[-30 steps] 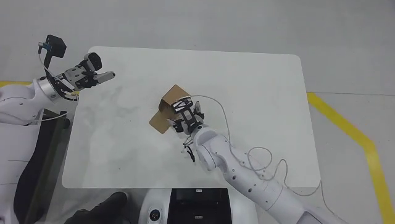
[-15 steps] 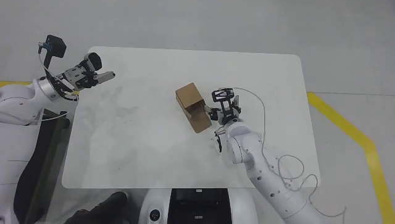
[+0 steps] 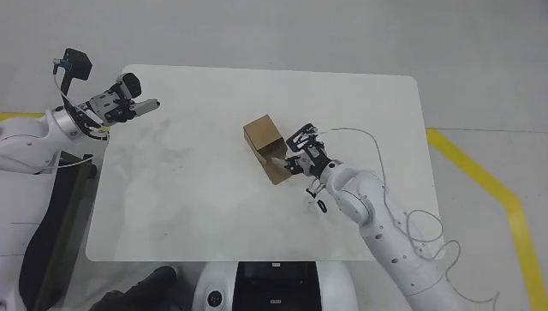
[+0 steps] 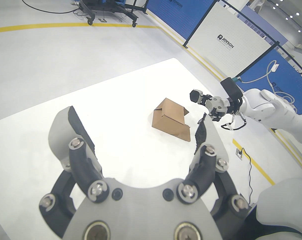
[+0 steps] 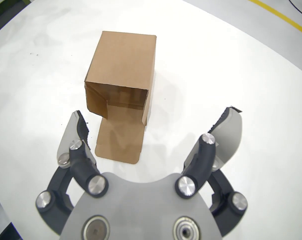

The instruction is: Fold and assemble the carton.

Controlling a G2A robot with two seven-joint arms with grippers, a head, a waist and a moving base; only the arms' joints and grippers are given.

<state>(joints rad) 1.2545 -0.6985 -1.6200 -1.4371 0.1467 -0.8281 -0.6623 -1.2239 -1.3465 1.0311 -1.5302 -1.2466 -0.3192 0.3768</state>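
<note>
The carton (image 3: 264, 135) lies sideways, end flap (image 5: 118, 141) unfolded; right gripper (image 5: 153, 113) hovers wide beside it, closing looks next; left gripper (image 4: 137, 117) idles wide.

carton (image 3: 266, 144) | brown cardboard, on its side | one end open, flap flat on tabletop (image 3: 188, 191) | frame centre

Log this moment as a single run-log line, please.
carton: on its side on table, one end open, flap flat | right gripper: open, facing open end | left gripper: open, at table corner
</note>
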